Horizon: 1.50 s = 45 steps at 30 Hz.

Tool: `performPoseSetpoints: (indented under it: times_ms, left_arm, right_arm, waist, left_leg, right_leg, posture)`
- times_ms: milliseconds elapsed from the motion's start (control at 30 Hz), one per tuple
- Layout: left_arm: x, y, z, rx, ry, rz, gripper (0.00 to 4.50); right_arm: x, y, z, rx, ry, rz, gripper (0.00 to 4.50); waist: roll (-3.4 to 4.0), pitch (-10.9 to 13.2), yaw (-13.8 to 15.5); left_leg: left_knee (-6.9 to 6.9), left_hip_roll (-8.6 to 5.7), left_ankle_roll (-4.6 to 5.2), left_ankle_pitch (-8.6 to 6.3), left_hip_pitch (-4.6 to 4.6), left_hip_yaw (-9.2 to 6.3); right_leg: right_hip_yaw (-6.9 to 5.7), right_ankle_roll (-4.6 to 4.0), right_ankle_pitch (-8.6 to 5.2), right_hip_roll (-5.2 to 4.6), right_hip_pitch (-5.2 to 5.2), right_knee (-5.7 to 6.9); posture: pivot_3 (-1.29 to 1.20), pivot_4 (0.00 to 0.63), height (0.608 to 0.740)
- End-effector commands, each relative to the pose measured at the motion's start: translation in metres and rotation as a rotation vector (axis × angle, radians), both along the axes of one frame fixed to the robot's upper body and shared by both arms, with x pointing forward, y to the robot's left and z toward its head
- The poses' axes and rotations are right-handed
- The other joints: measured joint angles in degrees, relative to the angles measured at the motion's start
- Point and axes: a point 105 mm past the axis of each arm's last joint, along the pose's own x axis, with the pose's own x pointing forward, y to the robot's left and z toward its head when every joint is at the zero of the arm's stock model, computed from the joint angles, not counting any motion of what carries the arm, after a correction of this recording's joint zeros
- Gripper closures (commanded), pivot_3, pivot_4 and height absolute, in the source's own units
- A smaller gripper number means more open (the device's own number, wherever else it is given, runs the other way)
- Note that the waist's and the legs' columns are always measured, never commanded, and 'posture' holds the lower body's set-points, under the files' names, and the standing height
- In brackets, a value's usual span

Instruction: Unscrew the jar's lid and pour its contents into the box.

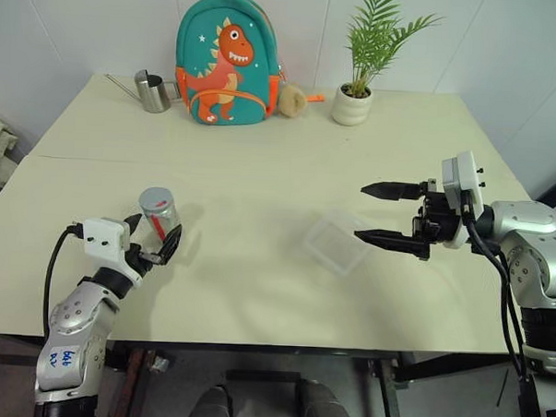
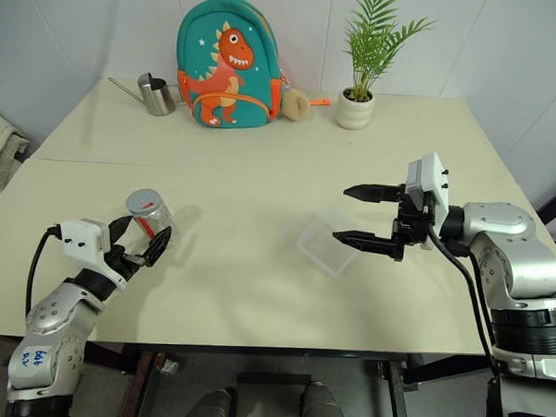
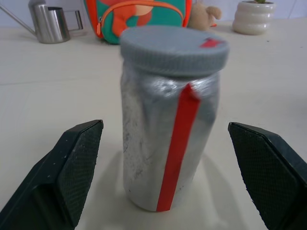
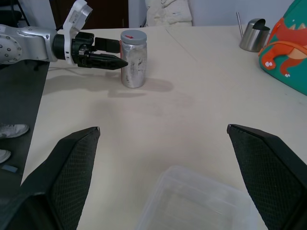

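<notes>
The jar (image 1: 158, 214) stands upright on the cream table (image 1: 262, 162), near its front-left part, with the lid (image 1: 156, 200) screwed on. From the head views it sits at about 8 o'clock from the table's middle, and the left gripper (image 1: 154, 245) reaches it from 7 o'clock, fingers spread wide to either side of the jar.

The left wrist view adds detail that the head views do not give: the jar's wall looks silvery and frosted, a red strip runs down its side, and a small red mark sits on the grey lid (image 3: 173, 48). Both pads (image 3: 79, 165) stand clear of the jar, with bare table showing between each pad and the wall. The contents cannot be made out through the wall.

The box (image 1: 336, 242) lies flat at about 4 o'clock from the table's middle, well apart from the jar. The right gripper (image 1: 377, 213) hovers just beside it at 3 o'clock, pointing across toward the jar, fingers wide apart and holding nothing. The right wrist view looks over the box's near rim (image 4: 192, 179) and shows the other gripper (image 4: 115, 55) flanking the jar from the side.

Along the far edge stand a steel watering can (image 1: 153, 92), a dinosaur backpack (image 1: 227, 60) and a potted plant (image 1: 355, 99).
</notes>
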Motion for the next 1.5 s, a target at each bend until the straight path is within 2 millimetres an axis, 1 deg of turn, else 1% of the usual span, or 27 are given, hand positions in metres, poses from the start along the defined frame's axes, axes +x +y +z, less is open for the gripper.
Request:
performPoseSetpoints:
  times_ms: [33,200,433,700,800,1000,1033,1100,1200,1333,1433,1467,1500]
  left_arm:
    - [0.004,0.000,0.009,0.020,-0.044,0.003,0.05]
    - [0.014,0.001,0.009,0.022,-0.050,0.003,0.05]
    - [0.023,-0.005,0.012,0.031,-0.077,-0.036,0.05]
    - [0.023,-0.014,0.013,0.033,-0.074,-0.080,0.05]
    - [0.023,-0.016,0.015,0.040,-0.093,-0.088,0.65]
    - [0.023,-0.016,0.020,0.042,-0.119,-0.086,2.47]
    - [0.023,-0.016,0.021,0.044,-0.122,-0.086,2.56]
    - [0.022,-0.016,0.022,0.050,-0.133,-0.092,2.56]
    - [0.022,-0.019,0.032,0.052,-0.176,-0.144,2.56]
    - [0.020,-0.034,0.045,0.057,-0.206,-0.310,2.56]
    - [0.018,-0.056,0.057,0.039,-0.203,-0.512,2.56]
    - [0.018,-0.060,0.059,0.035,-0.196,-0.554,2.56]
    - [0.017,-0.070,0.061,0.039,-0.181,-0.633,2.56]
  right_arm:
    - [-0.005,-0.003,0.013,-0.005,-0.054,-0.007,0.00]
    - [-0.003,-0.003,0.013,-0.013,-0.060,-0.018,0.00]
    - [-0.002,-0.002,0.013,-0.012,-0.063,-0.024,0.00]
    - [-0.002,-0.003,0.014,-0.011,-0.065,-0.036,0.00]
    - [-0.002,-0.003,0.014,-0.010,-0.065,-0.039,0.00]
    - [-0.002,-0.002,0.015,-0.005,-0.068,-0.042,0.00]
    - [-0.003,-0.002,0.015,-0.003,-0.070,-0.042,0.00]
    - [-0.003,-0.001,0.016,0.002,-0.078,-0.045,0.00]
    - [-0.001,0.007,0.021,0.032,-0.105,-0.079,0.00]
    - [-0.002,0.025,0.023,0.090,-0.114,-0.137,0.00]
    - [-0.005,0.041,0.026,0.162,-0.121,-0.198,0.00]
    - [-0.006,0.044,0.027,0.179,-0.122,-0.213,0.00]
    - [-0.006,0.049,0.029,0.213,-0.121,-0.253,0.00]
  waist:
    - [0.00,0.00,0.03]
    - [0.00,0.00,0.05]
    - [0.00,0.00,0.08]
    - [0.00,0.00,0.05]
    - [0.00,0.00,0.07]
    - [0.00,0.00,0.06]
    - [0.00,0.00,0.05]
    - [0.00,0.00,0.06]
    - [0.00,0.00,0.07]
    - [0.00,0.00,0.02]
    - [0.00,0.00,0.08]
    - [0.00,0.00,0.10]
    - [0.00,0.00,0.10]
  left_leg:
    - [0.00,0.00,0.00,0.00,0.00,0.00]
    - [0.01,-0.01,0.00,0.00,0.00,0.01]
    - [-0.03,-0.01,0.00,-0.01,-0.02,0.00]
    - [-0.02,-0.01,-0.01,-0.01,-0.02,0.00]
    - [-0.02,-0.01,-0.01,-0.01,-0.02,0.00]
    - [-0.03,-0.01,-0.01,-0.01,-0.02,0.00]
    - [-0.02,-0.01,-0.01,-0.01,-0.02,0.00]
    - [-0.03,-0.01,-0.01,-0.01,-0.02,0.00]
    - [-0.03,-0.01,-0.01,-0.01,-0.03,0.00]
    - [-0.03,0.00,-0.01,-0.01,-0.03,0.00]
    - [-0.07,0.00,-0.01,-0.02,-0.07,0.00]
    - [-0.07,0.00,-0.01,-0.02,-0.09,-0.01]
    - [-0.08,0.00,-0.01,-0.02,-0.12,-0.02]
  right_leg:
    - [0.00,0.00,0.00,0.00,0.00,0.00]
    - [0.00,0.02,0.01,-0.01,0.01,-0.03]
    - [0.00,0.11,0.06,0.00,0.00,-0.06]
    - [0.00,0.12,0.06,-0.01,0.00,-0.06]
    - [0.00,0.11,0.06,-0.01,0.00,-0.06]
    - [0.00,0.11,0.06,-0.01,0.00,-0.06]
    - [0.00,0.11,0.06,-0.01,0.00,-0.07]
    - [0.00,0.10,0.05,-0.01,0.00,-0.07]
    - [0.00,0.07,0.03,-0.01,-0.01,-0.07]
    - [0.00,0.05,0.03,0.01,-0.02,-0.07]
    - [0.00,0.04,0.03,0.00,-0.03,-0.14]
    - [0.00,0.04,0.03,0.00,-0.04,-0.15]
    - [0.00,0.05,0.03,0.00,-0.05,-0.16]
  posture:
    - [0.00,0.150,0.740]
    - [0.00,0.150,0.740]
    - [0.00,0.150,0.740]
    - [0.00,0.150,0.740]
    - [0.00,0.150,0.740]
    - [0.00,0.150,0.740]
    - [0.00,0.150,0.740]
    - [0.00,0.150,0.740]
    - [0.00,0.150,0.740]
    - [0.00,0.150,0.740]
    - [0.00,0.150,0.740]
    - [0.00,0.150,0.740]
    - [0.00,0.150,0.740]
